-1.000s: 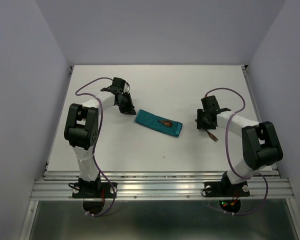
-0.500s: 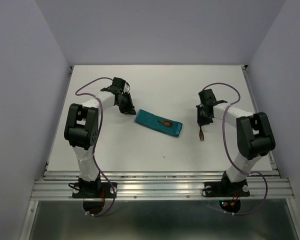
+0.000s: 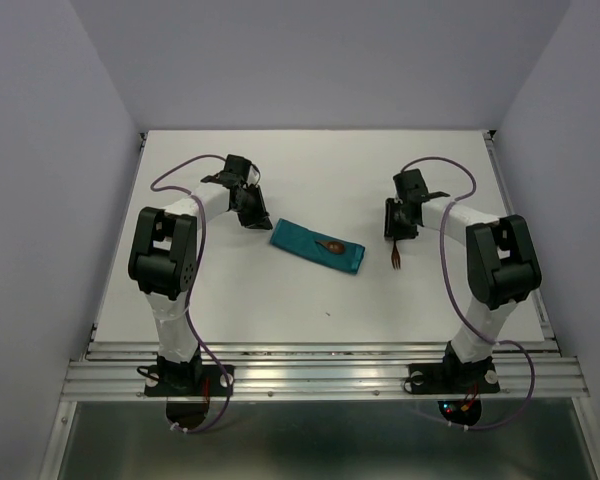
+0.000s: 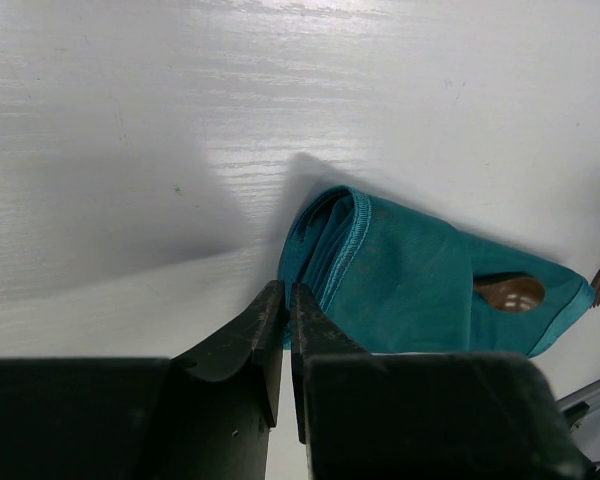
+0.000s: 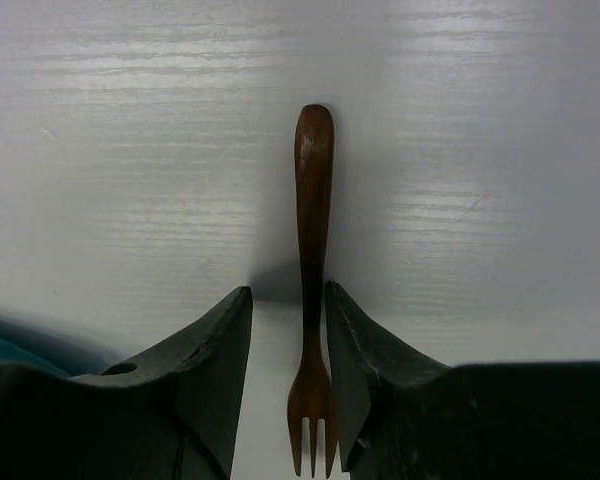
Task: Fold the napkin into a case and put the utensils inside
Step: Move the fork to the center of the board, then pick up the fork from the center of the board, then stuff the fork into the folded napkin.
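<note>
The napkin (image 3: 317, 247) lies flat on the table (image 3: 380, 170), already folded into a narrow case (image 4: 400, 280), so I take the folding as done. A spoon (image 4: 510, 292) is in it. Its brown bowl shows at a fold near the case's right end, and its handle is hidden under the cloth. The fork (image 5: 313, 200) is the piece not yet in. It lies bare on the table just off the case's right end, apart from the cloth. My right claw (image 5: 286, 295) is down over it, fingers part-open on either side of the fork's neck. One finger is right against the wood and a sliver of table shows at the other, so I read it as straddling the fork rather than clamping it. My left claw (image 4: 285, 290) sits at the case's left end, fingers drawn in to a thin slit with nothing I can see between them. The tips are just beside the hemmed corner, and I cannot tell whether they touch the cloth. So the step in hand is picking up the fork. Next I'd need to close the right claw squarely on the neck and lift. Then I'd turn the fork in line with the case and slide it in beside the spoon. The left claw would likely need to pin the far end so the thin cloth does not skid or unfold.
</note>
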`<state>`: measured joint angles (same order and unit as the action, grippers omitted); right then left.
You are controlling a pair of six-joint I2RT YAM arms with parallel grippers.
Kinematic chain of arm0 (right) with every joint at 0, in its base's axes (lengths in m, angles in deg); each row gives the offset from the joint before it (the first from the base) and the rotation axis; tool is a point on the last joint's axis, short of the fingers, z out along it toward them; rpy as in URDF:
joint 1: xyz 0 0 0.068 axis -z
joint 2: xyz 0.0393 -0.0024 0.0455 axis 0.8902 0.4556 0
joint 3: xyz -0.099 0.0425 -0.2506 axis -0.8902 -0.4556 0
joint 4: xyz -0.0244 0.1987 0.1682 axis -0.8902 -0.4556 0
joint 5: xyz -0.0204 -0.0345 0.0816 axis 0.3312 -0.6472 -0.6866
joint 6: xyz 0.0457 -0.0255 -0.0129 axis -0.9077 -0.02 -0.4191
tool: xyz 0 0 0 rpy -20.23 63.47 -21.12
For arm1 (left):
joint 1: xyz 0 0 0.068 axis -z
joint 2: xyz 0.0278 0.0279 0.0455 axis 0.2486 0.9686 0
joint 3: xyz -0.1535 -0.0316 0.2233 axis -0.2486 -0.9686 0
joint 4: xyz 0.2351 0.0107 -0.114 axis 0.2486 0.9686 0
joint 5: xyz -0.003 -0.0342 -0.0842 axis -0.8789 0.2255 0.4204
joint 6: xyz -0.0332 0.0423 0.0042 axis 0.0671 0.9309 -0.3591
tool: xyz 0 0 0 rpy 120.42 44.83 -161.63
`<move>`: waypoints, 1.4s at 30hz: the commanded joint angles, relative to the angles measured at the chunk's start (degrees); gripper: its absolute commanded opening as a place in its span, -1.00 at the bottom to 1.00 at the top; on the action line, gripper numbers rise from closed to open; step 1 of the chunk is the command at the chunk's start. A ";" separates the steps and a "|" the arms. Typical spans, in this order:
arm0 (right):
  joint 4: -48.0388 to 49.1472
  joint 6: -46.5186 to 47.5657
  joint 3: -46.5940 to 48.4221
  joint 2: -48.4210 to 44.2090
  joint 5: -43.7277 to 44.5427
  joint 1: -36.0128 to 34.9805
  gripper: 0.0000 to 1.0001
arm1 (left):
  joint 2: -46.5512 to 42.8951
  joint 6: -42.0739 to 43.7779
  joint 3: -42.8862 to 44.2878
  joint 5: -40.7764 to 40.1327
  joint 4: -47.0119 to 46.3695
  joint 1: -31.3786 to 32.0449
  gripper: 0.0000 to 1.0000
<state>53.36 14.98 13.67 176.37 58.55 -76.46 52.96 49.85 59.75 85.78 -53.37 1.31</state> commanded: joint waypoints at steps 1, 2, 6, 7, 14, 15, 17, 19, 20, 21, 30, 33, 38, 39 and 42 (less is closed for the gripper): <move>0.23 -0.34 -2.49 -1.85 1.52 0.20 -0.19 | -1.29 0.49 2.75 0.33 0.67 0.29 -0.63; 0.32 -0.25 -3.02 -2.03 1.44 0.20 -0.25 | -1.21 0.49 2.83 0.24 0.67 0.29 -0.63; -0.11 0.10 -2.58 -0.80 3.19 -0.41 -0.54 | -0.77 0.49 2.75 0.24 0.67 0.29 -0.63; -0.64 0.36 -2.32 -0.71 3.80 -0.93 -0.63 | -0.77 0.40 2.66 0.33 0.67 0.29 -0.63; -1.26 4.40 -1.70 -7.73 7.76 -0.94 -0.99 | -0.59 0.66 2.92 0.60 0.85 0.29 -0.63; -1.00 5.45 -1.79 -8.96 7.16 -1.46 -0.99 | -0.59 0.66 3.10 0.60 0.93 0.29 -0.63; -0.39 8.52 -2.05 -12.55 5.67 -3.30 -0.99 | -0.50 0.66 3.45 0.68 0.93 0.29 -0.63; 0.06 10.99 -2.14 -14.59 4.26 -5.06 -0.99 | -0.41 0.66 3.54 0.68 1.02 0.29 -0.63; 0.32 13.61 -2.06 -15.47 3.81 -6.20 -0.99 | -0.15 0.84 3.71 0.60 1.11 0.29 -0.63; 0.32 15.03 -1.97 -16.78 2.33 -7.34 -0.99 | 0.02 0.84 3.71 0.68 1.11 0.29 -0.63; -4.07 32.87 -0.12 -14.42 -4.96 -20.36 -0.99 | 1.17 0.40 2.84 0.68 0.41 0.38 -0.63; -5.30 35.87 -0.21 -13.10 -2.45 -23.52 -0.99 | 1.34 0.40 2.48 0.68 0.23 0.38 -0.63; -7.31 39.03 0.05 -10.74 -2.25 -25.90 -0.99 | 1.69 0.49 2.57 0.77 0.23 0.38 -0.63; -7.50 39.39 0.14 -10.38 -2.60 -26.51 -0.99 | 1.70 0.58 2.57 0.77 0.23 0.38 -0.63; -7.24 40.79 0.14 -9.76 -3.22 -27.65 -0.99 | 1.61 0.49 2.22 0.86 -0.03 0.38 -0.63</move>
<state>46.98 52.05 11.86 165.93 55.86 -102.62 54.73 49.85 61.02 86.15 -53.26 1.33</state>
